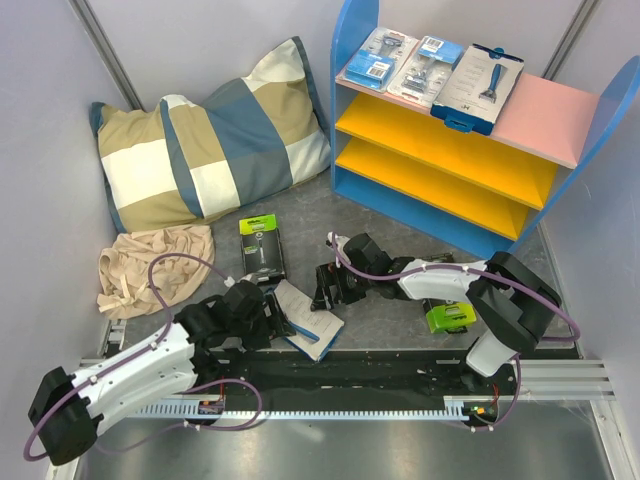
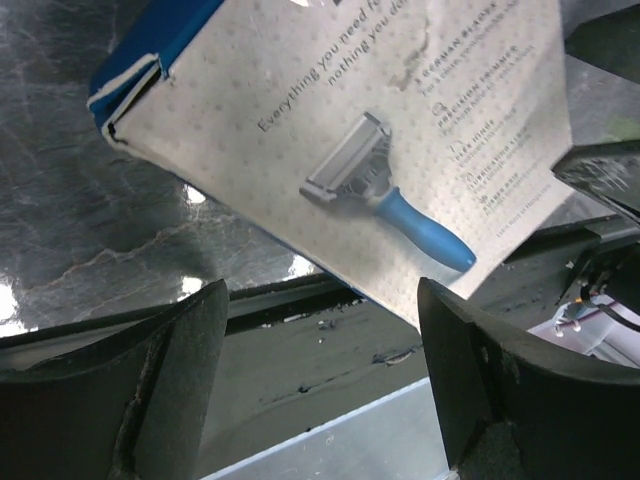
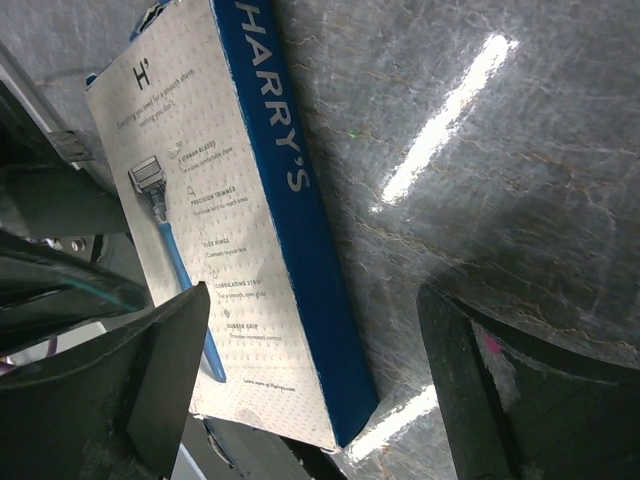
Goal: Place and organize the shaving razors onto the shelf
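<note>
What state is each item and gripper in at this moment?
Left gripper: open, empty
Right gripper: open, empty
Loose white box: on table by both grippers, ungripped
Shelved white box: on shelf's top board
Blister packs: on top board, side by side
Black box: flat on table
Green box: on table, partly hidden by right arm

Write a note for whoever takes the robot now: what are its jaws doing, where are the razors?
Left gripper: jaws open, empty. Right gripper: jaws open, empty. Both hover by a flat white box picturing a blue razor on the table.
Done: two clear blister packs with blue cards and another white razor box lie on the blue shelf's pink top board.
Left: the near white box and two black-and-lime-green boxes.
</note>
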